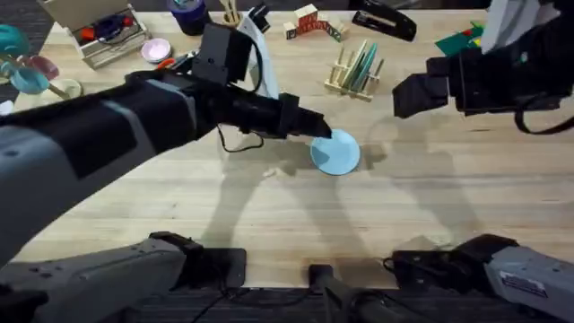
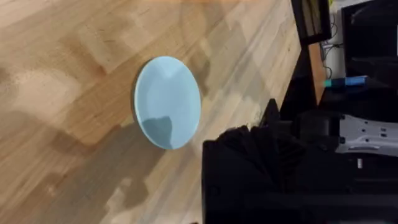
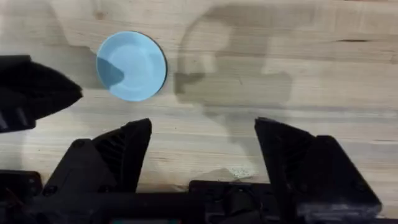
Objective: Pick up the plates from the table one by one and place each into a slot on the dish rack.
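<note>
Butcher-block table (image 1: 448, 215) under me, light wood with lots of plank grain. The light blue plate (image 1: 336, 152) is lying flat near the middle of it, a little in front of the dish rack (image 1: 354, 72). The rack already has a cream plate (image 1: 359, 61) standing upright between its pegs, with what looks like a greenish one right beside it, but I can't make that one out for sure.

My left pincer (image 1: 318, 130) is stretched out over the table with its tip just at the blue plate's back-left edge. Its fingers are closed, and it's got nothing in it that I can see.

My right pincer (image 3: 202, 146) hovers above bare wood, fingers spread wide, empty, plate off to one side.
</note>
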Tool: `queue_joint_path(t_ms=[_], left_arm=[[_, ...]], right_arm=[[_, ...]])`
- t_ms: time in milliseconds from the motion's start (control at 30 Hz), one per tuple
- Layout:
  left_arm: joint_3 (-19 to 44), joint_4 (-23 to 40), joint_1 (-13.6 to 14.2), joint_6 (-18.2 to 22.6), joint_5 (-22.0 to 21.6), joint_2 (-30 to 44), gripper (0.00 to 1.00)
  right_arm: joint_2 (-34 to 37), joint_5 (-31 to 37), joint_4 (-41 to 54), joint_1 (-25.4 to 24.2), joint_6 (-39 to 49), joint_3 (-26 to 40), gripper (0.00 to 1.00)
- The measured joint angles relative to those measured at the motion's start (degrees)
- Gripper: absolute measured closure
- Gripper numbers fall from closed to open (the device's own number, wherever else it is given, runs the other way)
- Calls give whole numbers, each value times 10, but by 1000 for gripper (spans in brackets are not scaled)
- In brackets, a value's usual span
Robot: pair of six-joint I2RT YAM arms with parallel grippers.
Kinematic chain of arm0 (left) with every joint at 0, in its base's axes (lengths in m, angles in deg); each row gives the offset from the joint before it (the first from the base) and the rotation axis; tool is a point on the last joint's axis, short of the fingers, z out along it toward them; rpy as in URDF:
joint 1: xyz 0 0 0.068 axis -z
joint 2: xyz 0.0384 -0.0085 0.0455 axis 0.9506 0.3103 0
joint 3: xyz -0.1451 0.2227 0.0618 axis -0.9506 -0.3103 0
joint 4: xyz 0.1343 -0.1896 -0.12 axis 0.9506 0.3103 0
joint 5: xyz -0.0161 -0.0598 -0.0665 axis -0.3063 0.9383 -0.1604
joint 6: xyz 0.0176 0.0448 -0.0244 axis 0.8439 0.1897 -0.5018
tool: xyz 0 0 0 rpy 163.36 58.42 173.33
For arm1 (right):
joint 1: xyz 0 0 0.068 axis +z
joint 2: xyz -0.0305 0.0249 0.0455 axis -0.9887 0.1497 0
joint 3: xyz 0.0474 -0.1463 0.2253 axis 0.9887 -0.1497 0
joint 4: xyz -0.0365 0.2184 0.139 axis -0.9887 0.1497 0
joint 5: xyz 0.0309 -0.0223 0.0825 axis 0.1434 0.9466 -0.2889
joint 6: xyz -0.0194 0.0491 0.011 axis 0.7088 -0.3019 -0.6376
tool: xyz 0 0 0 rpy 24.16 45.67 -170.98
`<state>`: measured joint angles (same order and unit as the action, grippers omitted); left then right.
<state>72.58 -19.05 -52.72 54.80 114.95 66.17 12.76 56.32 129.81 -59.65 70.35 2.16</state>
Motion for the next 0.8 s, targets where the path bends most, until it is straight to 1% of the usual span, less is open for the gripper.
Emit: queue_joint_path(t_ms=[100,233,433,800], left_arm=[[0,-21,7,-10,-1,19,958],[0,-30,13,-14,-1,42,958],[0,-38,13,-18,-2,67,958],[0,-77,13,-20,-2,125,958]], right_arm=[[0,0,0,0,2,0,6],[0,0,0,0,4,0,5],[0,0,0,0,4,0,6],[0,0,0,0,4,0,5]])
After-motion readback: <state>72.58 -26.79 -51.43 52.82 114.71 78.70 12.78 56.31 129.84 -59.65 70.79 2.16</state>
